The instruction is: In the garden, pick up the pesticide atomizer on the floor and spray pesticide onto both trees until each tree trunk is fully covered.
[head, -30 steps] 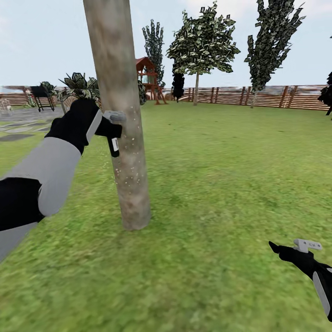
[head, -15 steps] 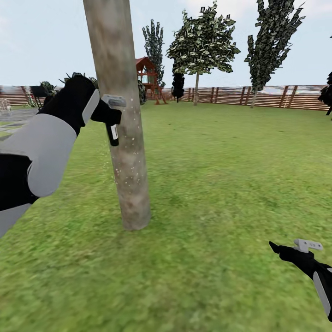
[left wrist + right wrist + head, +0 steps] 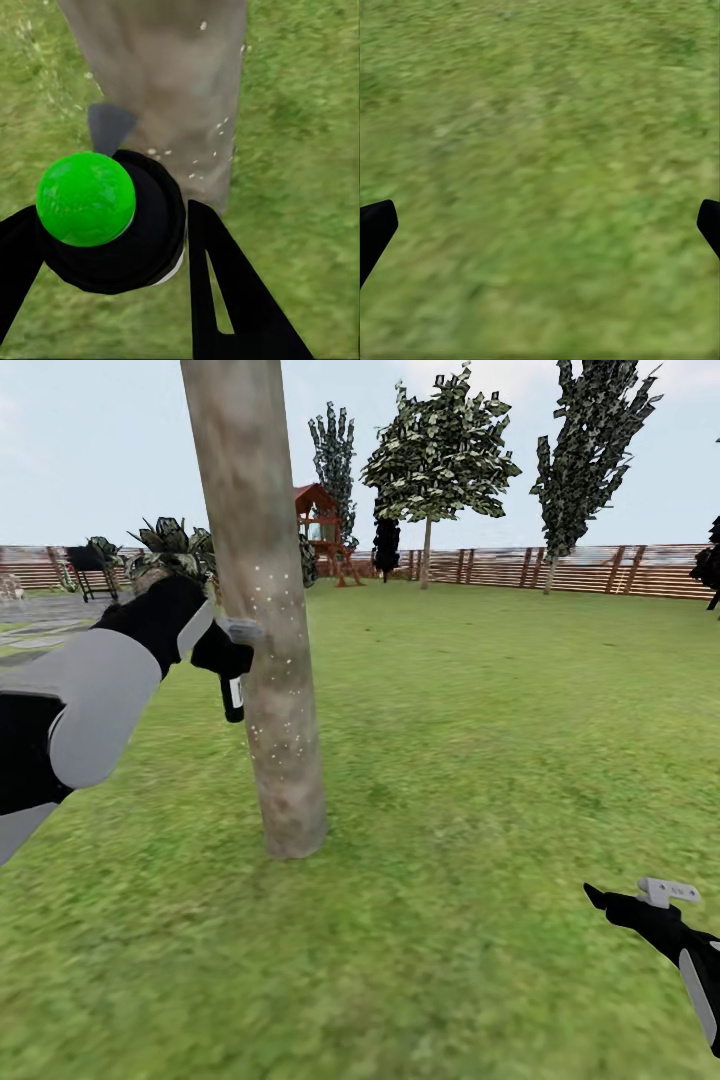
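1. Head view: thick, straight, beige-grey tree trunk (image 3: pixel 262 610) with brown-green blotches, standing on the blurry green grass floor (image 3: pixel 480 760).
2. Left gripper (image 3: pixel 222 650) up beside the trunk, closed around the small black pesticide atomizer (image 3: pixel 232 685) with a pale label and a light grey spray head.
3. Grey spray head touching or almost touching the bark; cannot tell which.
4. Small white specks scattered over the trunk near the spray head and below it.
5. Left wrist view: same black bottle (image 3: pixel 120 225) squeezed between the 2 black fingers (image 3: pixel 225 292), with a bright green ball (image 3: pixel 85 199) sitting on it.
6. Grey spray head (image 3: pixel 109 126) poking toward the speckled trunk (image 3: pixel 169 82), grass all around.
7. Right gripper (image 3: pixel 610 900) low at the right of the head view, hanging over bare grass, well apart from the trunk.
8. Right wrist view: 2 black fingertips (image 3: pixel 375 229) far apart at the edges, jaws wide, holding nothing, green grass (image 3: pixel 540 180) between them.
9. Far back in the head view: brown wooden slat fence (image 3: pixel 560 570) running across the lawn.
10. Red-roofed play tower (image 3: pixel 322 530) just behind the trunk.
11. 3 tall trees with dark green blocky leaves (image 3: pixel 440 450) near the fence.
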Available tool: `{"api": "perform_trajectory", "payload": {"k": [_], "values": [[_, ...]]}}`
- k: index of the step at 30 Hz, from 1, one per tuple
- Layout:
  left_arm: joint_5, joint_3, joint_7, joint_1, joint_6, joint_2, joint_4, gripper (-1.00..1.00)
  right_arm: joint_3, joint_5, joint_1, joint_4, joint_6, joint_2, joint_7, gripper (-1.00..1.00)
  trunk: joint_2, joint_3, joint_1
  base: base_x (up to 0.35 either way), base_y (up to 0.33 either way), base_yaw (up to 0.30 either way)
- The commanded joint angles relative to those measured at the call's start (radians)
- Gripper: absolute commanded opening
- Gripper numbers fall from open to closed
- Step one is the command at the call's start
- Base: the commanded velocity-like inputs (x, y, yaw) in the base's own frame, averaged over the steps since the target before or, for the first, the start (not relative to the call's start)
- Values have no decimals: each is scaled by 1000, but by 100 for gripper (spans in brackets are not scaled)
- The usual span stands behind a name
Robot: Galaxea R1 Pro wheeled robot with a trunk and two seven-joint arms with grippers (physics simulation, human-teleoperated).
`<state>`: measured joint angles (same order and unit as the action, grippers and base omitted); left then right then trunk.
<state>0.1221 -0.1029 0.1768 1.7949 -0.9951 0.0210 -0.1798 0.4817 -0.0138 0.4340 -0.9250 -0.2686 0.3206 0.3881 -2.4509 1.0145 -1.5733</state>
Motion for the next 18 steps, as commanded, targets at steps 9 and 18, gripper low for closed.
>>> {"api": "perform_trajectory", "payload": {"k": [9,18], "values": [[2,0,1,-59,35,0,81,-100,-1,0,0,1,0,0,0,100,0,0,0,0,0,0],[2,2,3,-194,117,-1,82,-100,-2,-1,0,1,0,-3,0,100,0,0,0,0,0,0]]}}
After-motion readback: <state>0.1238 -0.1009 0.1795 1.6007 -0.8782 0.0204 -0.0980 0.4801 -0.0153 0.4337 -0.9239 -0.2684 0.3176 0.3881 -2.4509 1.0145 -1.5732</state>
